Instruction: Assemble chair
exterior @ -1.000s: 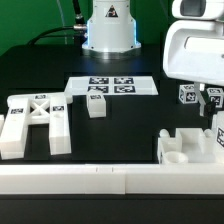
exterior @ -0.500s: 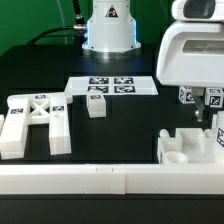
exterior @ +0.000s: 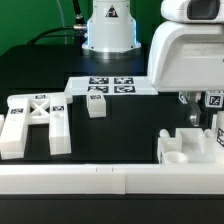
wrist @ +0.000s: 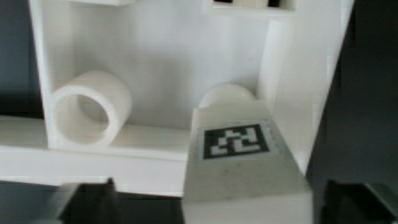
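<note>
My gripper (exterior: 200, 112) hangs low over the chair parts at the exterior view's right, jaws open. In the wrist view a narrow white tagged piece (wrist: 240, 150) stands between the dark fingers (wrist: 80, 200), with a gap still showing on one side. Behind it lies the notched white block (wrist: 169, 70) with a round socket (wrist: 80, 110); the block (exterior: 185, 147) also shows below the gripper. A tagged cube (exterior: 213, 100) peeks out beside the gripper body. The X-braced frame (exterior: 35, 120) lies at the exterior view's left, and a small tagged cube (exterior: 97, 103) sits mid-table.
The marker board (exterior: 112, 86) lies flat behind the small cube. The robot base (exterior: 108, 30) stands at the back. A long white rail (exterior: 100, 180) runs along the front edge.
The gripper has turned almost on the spot. Its jaws have stayed open.
</note>
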